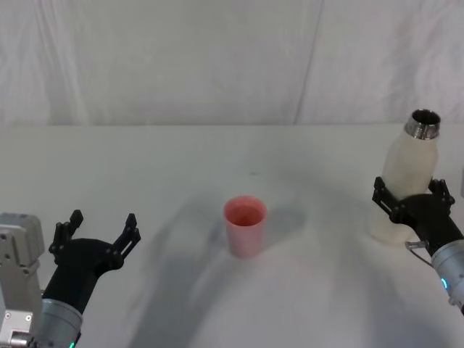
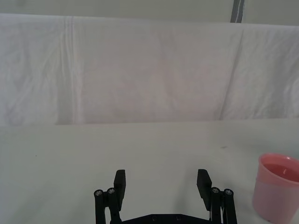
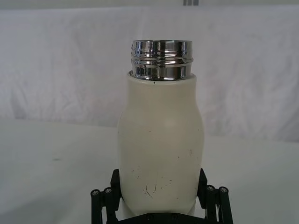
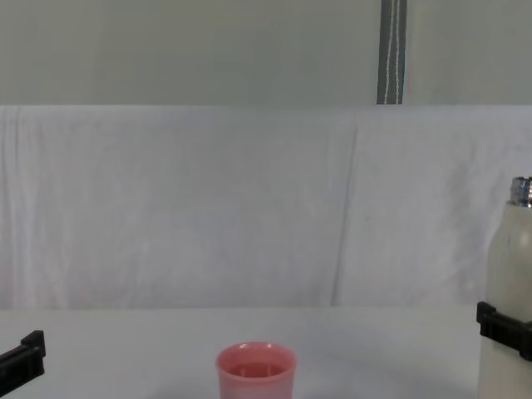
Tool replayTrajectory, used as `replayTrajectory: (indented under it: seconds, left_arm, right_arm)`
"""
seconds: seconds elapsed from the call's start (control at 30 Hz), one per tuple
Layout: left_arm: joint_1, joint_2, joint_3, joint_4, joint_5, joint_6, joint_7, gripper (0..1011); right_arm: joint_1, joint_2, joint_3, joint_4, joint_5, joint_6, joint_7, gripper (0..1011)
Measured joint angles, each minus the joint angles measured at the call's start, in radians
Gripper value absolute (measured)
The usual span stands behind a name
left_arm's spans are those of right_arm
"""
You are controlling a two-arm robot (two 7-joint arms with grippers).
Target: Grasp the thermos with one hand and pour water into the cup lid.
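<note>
White cloth covers the table (image 1: 181, 167) and hangs as a backdrop (image 4: 208, 208) behind it; this is the largest surface before me. The thermos (image 1: 406, 181) comes next in size: a cream-white bottle with a shiny threaded steel neck (image 3: 161, 59), uncapped, upright at the right edge of the table, well apart from the cup lid. My right gripper (image 1: 413, 199) is placed around the lower body of the thermos, one black finger on each side of it. In the right wrist view the thermos (image 3: 161, 149) fills the space between the fingers (image 3: 117, 182), and both appear to touch its wall, so I report the jaws as pinching the bottle. The base of the thermos appears to rest on the table. My left gripper (image 1: 98, 233) hangs low over the near left part of the table, well apart from the cup lid, jaws spread wide with nothing between them; the left wrist view shows the two fingertips (image 2: 119, 179) apart over bare cloth. The cup lid (image 1: 245, 225), a small pink cup, stands upright near the table centre, between my two grippers, mouth open upward. I cannot tell whether it holds water.
</note>
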Motion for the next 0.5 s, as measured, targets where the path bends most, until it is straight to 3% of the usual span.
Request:
replayTrajectory:
  seconds: [0.5]
  left_arm:
    - [0.000,0.000,0.000,0.000,0.000,0.000,0.000,1001]
  right_arm:
    - [-0.013,0.052,-0.040,-0.105,-0.054,0.058,0.022,950]
